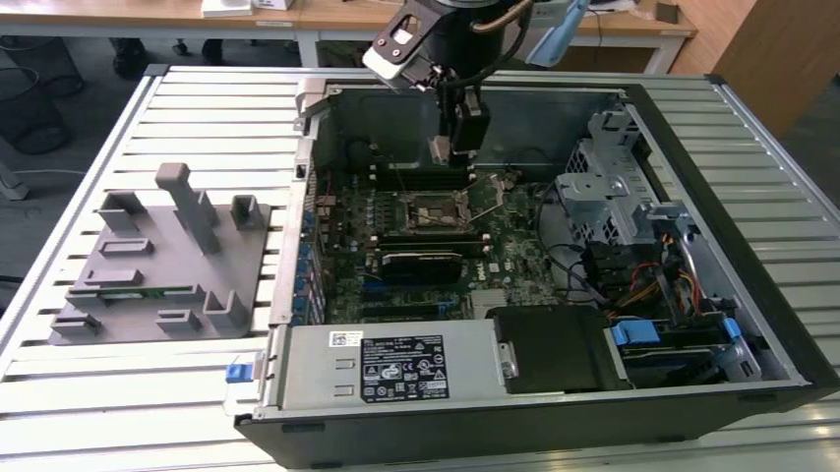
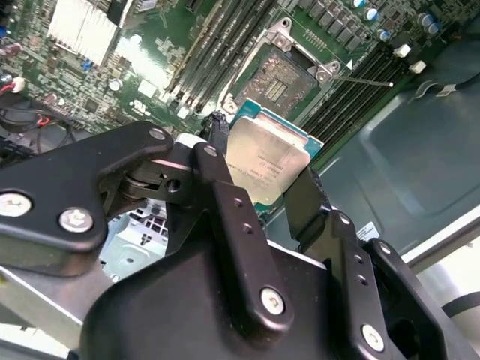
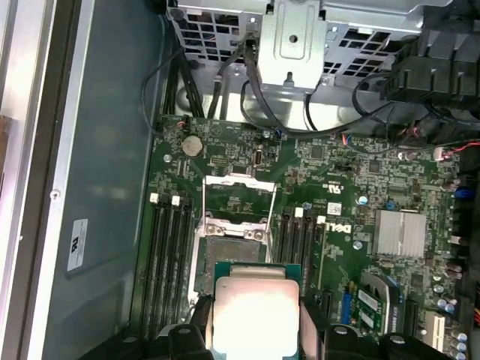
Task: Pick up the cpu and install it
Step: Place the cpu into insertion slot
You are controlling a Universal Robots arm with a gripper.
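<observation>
The gripper (image 1: 459, 147) hangs inside the open computer case (image 1: 683, 226), and its two black fingers (image 2: 217, 142) are closed on opposite edges of the cpu (image 2: 266, 154). The cpu is clear of the board, with its silver lid and thin green edge visible between the fingers in both wrist views (image 3: 255, 311). In the exterior view the gripper sits at 12 o'clock from the processor socket (image 1: 434, 211), above the motherboard (image 1: 393, 275). The socket (image 3: 229, 247) is open: its contact field is exposed and its metal load plate (image 3: 232, 191) is folded back. The cpu is just beside the socket and not seated in it. Memory slots (image 3: 165, 255) flank the socket on both sides. In the exterior view a grey power supply (image 1: 381, 364) lies at 6 o'clock from the socket. A grey fixture plate (image 1: 157, 256) rests on the slatted table (image 1: 79, 393) at 9 o'clock from the case.
</observation>
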